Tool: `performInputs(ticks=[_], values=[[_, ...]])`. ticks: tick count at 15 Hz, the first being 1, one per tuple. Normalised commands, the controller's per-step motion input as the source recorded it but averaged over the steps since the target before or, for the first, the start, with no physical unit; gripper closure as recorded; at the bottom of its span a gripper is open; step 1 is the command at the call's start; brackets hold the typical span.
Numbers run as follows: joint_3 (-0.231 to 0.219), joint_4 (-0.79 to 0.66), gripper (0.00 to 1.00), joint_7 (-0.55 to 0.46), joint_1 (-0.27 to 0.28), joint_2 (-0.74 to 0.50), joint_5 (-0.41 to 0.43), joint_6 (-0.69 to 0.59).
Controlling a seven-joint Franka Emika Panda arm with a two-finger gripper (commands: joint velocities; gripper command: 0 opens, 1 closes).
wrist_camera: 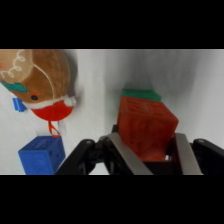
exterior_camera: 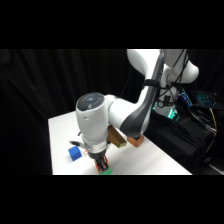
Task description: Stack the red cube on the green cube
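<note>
End effector (wrist_camera: 146, 150) grasping the red cube (wrist_camera: 146, 125), held directly above the green cube (wrist_camera: 142, 95), whose edge shows just behind it.

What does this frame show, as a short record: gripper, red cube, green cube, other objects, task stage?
gripper: shut on the red cube, low over the table
red cube: between the fingers, over the green cube
green cube: only an edge shows behind the red cube
other objects: blue cube; gingerbread-figure toy
task stage: red cube at the green cube, not released; contact unclear
</note>
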Motion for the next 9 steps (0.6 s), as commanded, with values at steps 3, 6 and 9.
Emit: performInputs(ticks=[3,6,9], values=[[0.032,0.16,0.16,-0.15,-0.005,0.07,0.165,-0.03],[0.03,0.15,0.01,-0.14,0.001,0.06,0.162,-0.05],[0.025,0.13,0.0,-0.14,0.004,0.03,0.158,-0.07]])
